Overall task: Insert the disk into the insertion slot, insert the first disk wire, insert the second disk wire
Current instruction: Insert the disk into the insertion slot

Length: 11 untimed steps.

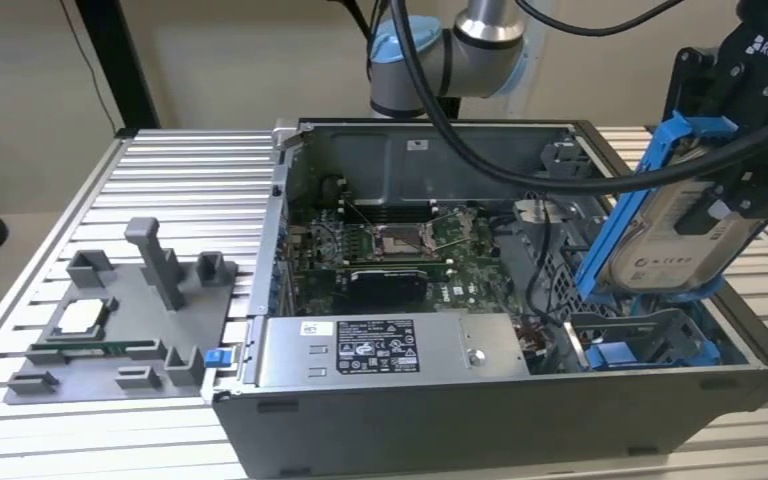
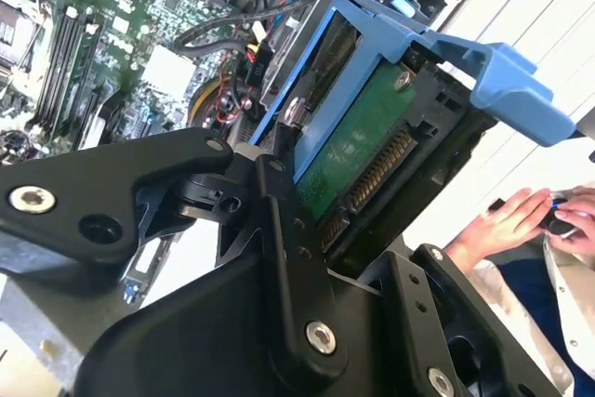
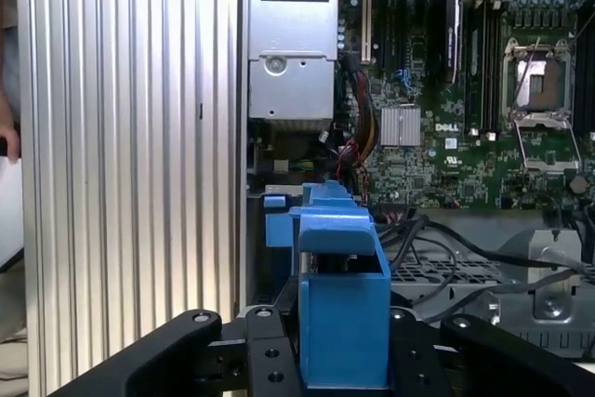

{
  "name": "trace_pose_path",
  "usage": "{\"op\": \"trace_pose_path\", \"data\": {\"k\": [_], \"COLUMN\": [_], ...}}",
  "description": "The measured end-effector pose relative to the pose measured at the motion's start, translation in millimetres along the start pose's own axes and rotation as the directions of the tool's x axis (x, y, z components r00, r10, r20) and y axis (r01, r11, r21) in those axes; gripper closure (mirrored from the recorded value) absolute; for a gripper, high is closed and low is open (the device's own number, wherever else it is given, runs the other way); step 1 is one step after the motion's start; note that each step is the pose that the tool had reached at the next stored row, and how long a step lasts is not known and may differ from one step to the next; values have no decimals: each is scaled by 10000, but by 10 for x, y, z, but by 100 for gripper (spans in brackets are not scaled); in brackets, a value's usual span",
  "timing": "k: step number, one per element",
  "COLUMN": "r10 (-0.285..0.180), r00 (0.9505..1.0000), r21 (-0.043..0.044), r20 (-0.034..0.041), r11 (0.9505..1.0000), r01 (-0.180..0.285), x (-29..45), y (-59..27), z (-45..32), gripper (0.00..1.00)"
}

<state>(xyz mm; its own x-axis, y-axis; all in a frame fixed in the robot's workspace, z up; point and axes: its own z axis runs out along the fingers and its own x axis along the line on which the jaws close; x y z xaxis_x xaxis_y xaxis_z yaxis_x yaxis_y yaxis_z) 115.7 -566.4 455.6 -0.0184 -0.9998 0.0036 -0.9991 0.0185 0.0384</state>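
**Disk (image 1: 671, 235) in the air above its bay: 0 of 3 steps complete**

The ribbed aluminium tabletop (image 1: 184, 180) carries an open computer case (image 1: 491, 420) lying on its side, with a grey fixture tray (image 1: 104, 340) just beside it toward the exterior view's left. Inside the case the green motherboard (image 1: 398, 250) fills the middle, and the silver labelled power-supply box (image 1: 377, 350) sits along the near wall.

The insertion slot (image 1: 624, 352), a grey metal bay with blue rails, lies in the case corner at the exterior view's right. Nothing is seated in it.

The disk hangs over that corner, tilted steeply with 1 end pointing down toward the slot, its lower edge near the bay but apart from it. The end effector (image 1: 728, 160) is clamped on the disk, 1 black finger on each side of the blue frame. In the second wrist view the green circuit-board underside (image 2: 358, 151) and the connector edge (image 2: 376, 178) face the camera, with nothing plugged in.

By my reading, step 1 is under way but not finished: the drive is lifted and roughly over the bay, and has not yet entered the rails. Both wire insertions are left to do. Dark cables (image 1: 544, 290) lie loose in the case near the bay, but I cannot tell which of them are the 2 disk wires.

A person's hand (image 2: 507, 225) rests outside the case, well apart from the work.
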Motion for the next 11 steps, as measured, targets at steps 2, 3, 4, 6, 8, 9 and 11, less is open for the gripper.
{"op": "trace_pose_path", "data": {"k": [2, 3, 4, 6, 8, 9, 11], "r10": [0, 0, 0, 0, 0, 0, 0], "r00": [10000, 10000, 10000, 10000, 10000, 10000, 10000], "r21": [0, 0, 0, 0, 0, 0, 0], "r20": [-3, -2, 0, -1, -1, -2, -2], "r11": [10000, 10000, 10000, 10000, 10000, 10000, 10000], "r01": [0, 0, 0, 0, 0, 0, 0], "x": [0, 0, 0, 0, 0, 0, 0], "y": [0, 0, 0, -1, -1, -1, -1], "z": [3, 5, 9, 16, 21, 20, 21], "gripper": [100, 100, 100, 100, 100, 100, 100]}}
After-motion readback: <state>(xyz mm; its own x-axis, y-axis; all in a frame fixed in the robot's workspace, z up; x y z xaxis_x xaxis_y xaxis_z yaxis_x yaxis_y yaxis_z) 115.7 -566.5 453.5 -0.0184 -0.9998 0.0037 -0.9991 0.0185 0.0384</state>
